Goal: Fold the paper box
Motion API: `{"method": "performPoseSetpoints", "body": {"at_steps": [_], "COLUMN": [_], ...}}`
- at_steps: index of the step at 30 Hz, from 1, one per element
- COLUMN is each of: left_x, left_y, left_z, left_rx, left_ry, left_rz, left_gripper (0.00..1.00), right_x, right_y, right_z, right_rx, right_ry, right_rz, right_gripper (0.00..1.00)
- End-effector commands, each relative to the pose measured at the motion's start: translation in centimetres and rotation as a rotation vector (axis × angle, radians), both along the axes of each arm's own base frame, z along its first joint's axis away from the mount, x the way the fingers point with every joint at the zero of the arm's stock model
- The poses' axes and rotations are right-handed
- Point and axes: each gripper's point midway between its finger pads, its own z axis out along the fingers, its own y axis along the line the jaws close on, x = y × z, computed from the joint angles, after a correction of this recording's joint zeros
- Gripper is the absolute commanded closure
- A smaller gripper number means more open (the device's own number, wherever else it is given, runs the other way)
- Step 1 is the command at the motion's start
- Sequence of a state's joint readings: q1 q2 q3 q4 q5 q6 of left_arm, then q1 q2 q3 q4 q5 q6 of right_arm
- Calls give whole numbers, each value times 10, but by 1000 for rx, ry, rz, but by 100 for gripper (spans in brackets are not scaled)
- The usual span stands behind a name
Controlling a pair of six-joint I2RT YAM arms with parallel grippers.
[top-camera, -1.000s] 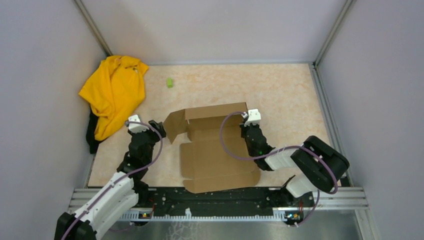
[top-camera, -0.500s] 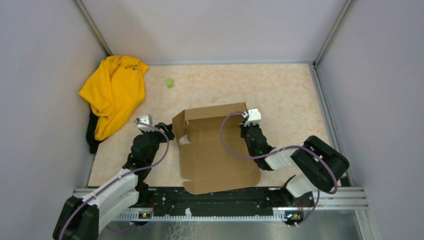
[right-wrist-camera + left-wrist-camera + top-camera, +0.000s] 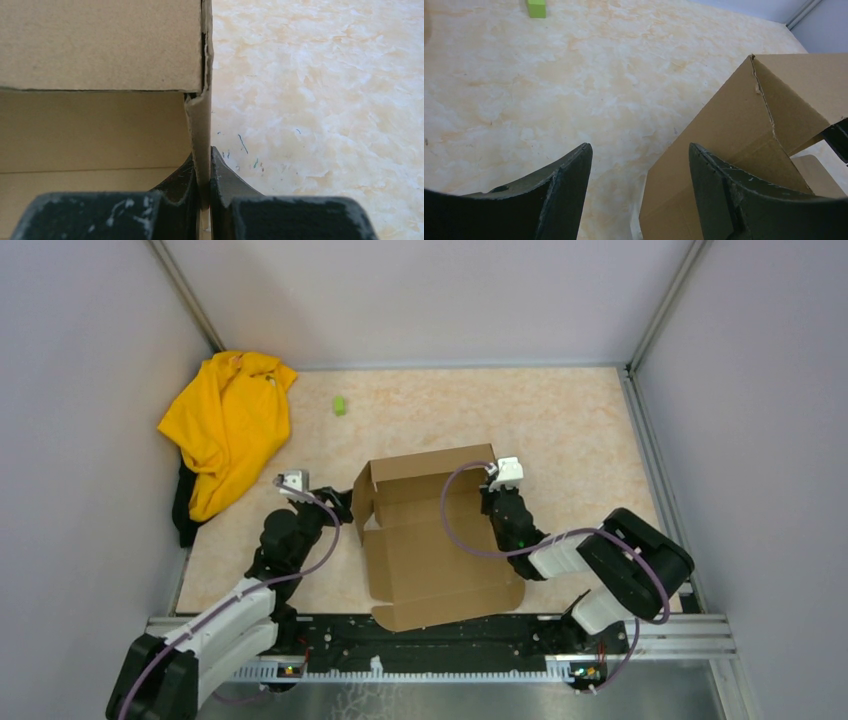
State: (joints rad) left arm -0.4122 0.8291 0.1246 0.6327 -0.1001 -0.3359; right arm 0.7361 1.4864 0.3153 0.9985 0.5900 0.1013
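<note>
Box (image 3: 430,550) lies mid-table (image 3: 560,430), far and side walls raised. Right gripper (image 3: 202,167) pinches the right wall upright. Left gripper (image 3: 640,150) is spread outside the left wall (contact unclear). Advise pushing that wall square inward, right pinch firm, before tucking tabs.

Left wrist view cuts the paper box (image 3: 734,120) off at the right and bottom edges, and the green block (image 3: 536,7) at the top. Right gripper (image 3: 202,167) tips can't be made out from overhead, lost under its own wrist by the box wall. Dark cloth (image 3: 184,512) mostly buried under the yellow garment (image 3: 228,420), can't tell what it is.
</note>
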Motion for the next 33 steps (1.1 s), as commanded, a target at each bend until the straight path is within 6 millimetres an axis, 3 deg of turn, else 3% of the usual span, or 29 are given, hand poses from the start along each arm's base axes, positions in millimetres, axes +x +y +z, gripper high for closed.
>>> {"method": "performPoseSetpoints", "body": {"at_steps": [1, 3, 7, 10, 14, 23, 27, 33], "left_x": [1, 5, 13, 17, 22, 31, 36, 41], "left_y": [5, 6, -9, -16, -11, -18, -18, -13], "left_z": [15, 22, 41, 42, 39, 34, 42, 56], "left_rx": [-5, 15, 44, 42, 60, 78, 85, 96], "left_ry": [-18, -6, 7, 28, 35, 73, 78, 99], "left_rz": [27, 39, -32, -58, -23, -40, -30, 3], "left_gripper": [23, 23, 23, 23, 23, 23, 23, 23], "right_x": [4, 5, 8, 13, 18, 29, 35, 41], "right_y": [8, 9, 12, 22, 30, 37, 40, 43], "right_z": [-4, -6, -9, -9, -9, -22, -26, -17], "right_rx": [15, 12, 13, 14, 12, 45, 50, 87], "right_ry": [20, 25, 37, 66, 111, 267, 328, 366], "right_rz": [18, 18, 17, 38, 62, 119, 138, 153], "right_gripper": [100, 100, 100, 100, 100, 100, 100, 100]}}
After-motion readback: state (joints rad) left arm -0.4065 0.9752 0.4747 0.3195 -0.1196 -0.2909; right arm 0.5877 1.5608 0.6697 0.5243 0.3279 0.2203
